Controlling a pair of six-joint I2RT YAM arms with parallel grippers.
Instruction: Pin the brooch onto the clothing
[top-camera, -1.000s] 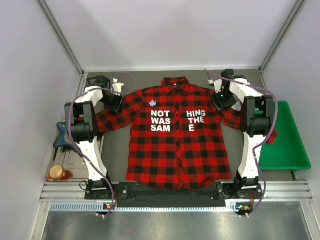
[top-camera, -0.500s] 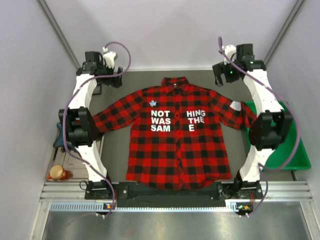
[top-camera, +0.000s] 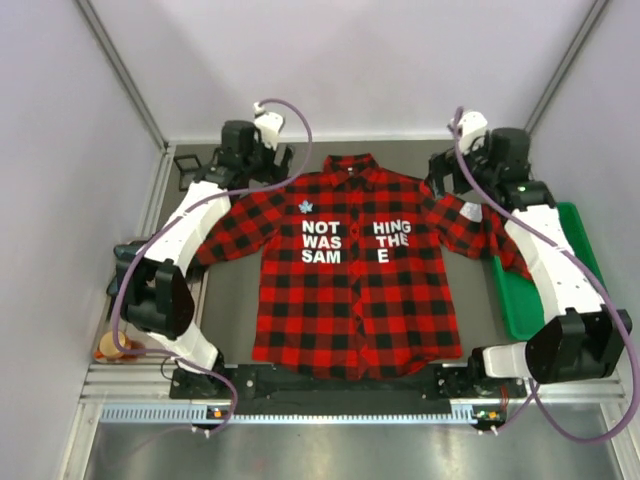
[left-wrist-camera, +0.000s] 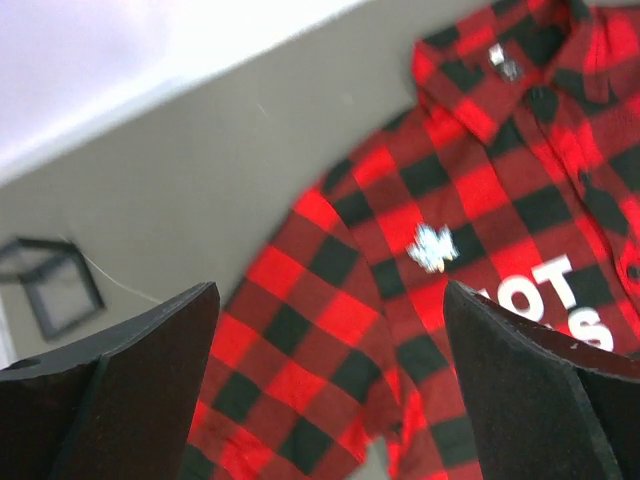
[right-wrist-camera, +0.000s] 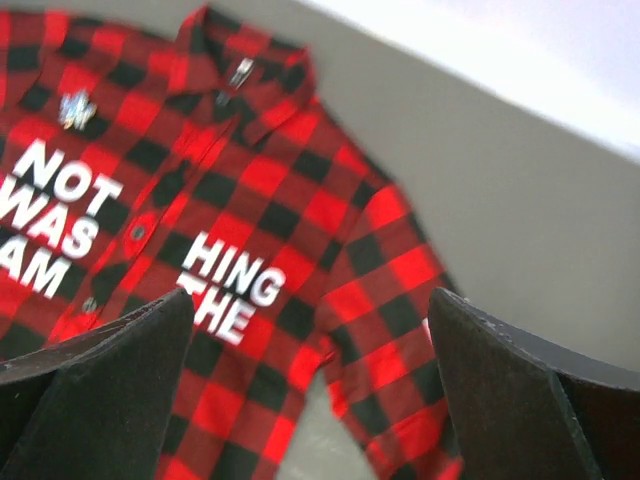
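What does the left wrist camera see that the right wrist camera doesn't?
Only the left wrist view shows a small black wire frame lying on the grey table. Only the right wrist view shows the white letters HING THE. Both show the red-and-black plaid shirt, its collar, the word NOT, and the little pale brooch sitting on the chest above that word.

A grey worktop (top-camera: 228, 300) sits boxed in by 3 pale, plain walls: back wall (top-camera: 340, 60), left wall (top-camera: 50, 200) and right wall (top-camera: 622, 150). 2 metal struts slant up from the far corners, left strut (top-camera: 120, 75) and right strut (top-camera: 570, 65). A ribbed aluminium rail (top-camera: 110, 385) runs along the near edge, with a brushed metal sheet (top-camera: 350, 450) in front of it, dully shining. Light is soft and even, shadows faint.
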